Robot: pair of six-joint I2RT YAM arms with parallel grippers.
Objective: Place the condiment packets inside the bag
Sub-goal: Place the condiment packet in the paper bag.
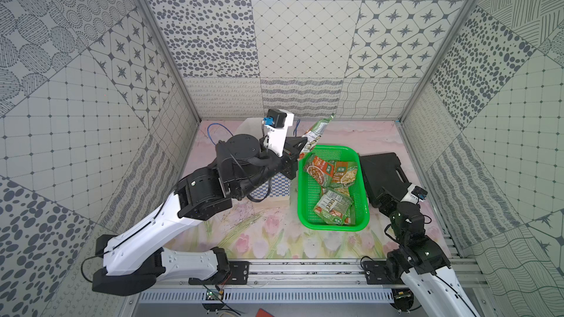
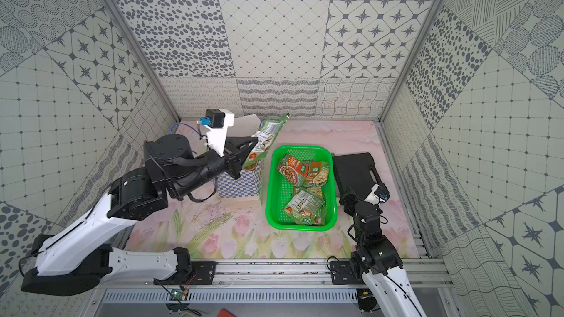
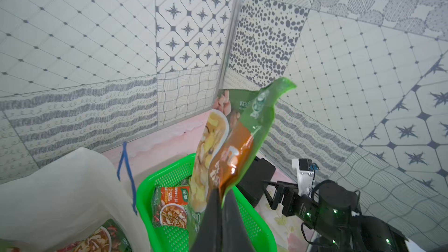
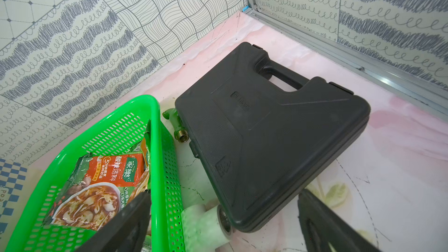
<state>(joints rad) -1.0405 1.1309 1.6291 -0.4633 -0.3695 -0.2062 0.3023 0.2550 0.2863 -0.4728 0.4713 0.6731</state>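
Observation:
My left gripper [image 1: 303, 144] [image 3: 220, 195] is shut on the lower edge of one green and orange condiment packet [image 1: 317, 131] [image 2: 268, 132] [image 3: 232, 141]. The packet stands up in the air above the far left corner of the green basket. Beside it, the white bag [image 2: 241, 184] [image 3: 60, 190] with a blue checked band is largely hidden under my left arm. One packet [image 3: 97, 241] shows inside the bag. Several more packets [image 1: 320, 169] [image 2: 303, 205] [image 4: 97, 185] lie in the basket. My right gripper [image 2: 348, 196] [image 4: 225, 221] is open and holds nothing, low between the basket and a black case.
The green mesh basket [image 1: 332, 227] [image 4: 157, 141] sits mid-table. A black plastic case [image 1: 381, 169] [image 4: 266, 129] lies flat to its right. A green pipe fitting [image 4: 175, 122] and a white one [image 4: 206, 221] lie between basket and case. Patterned walls close in three sides.

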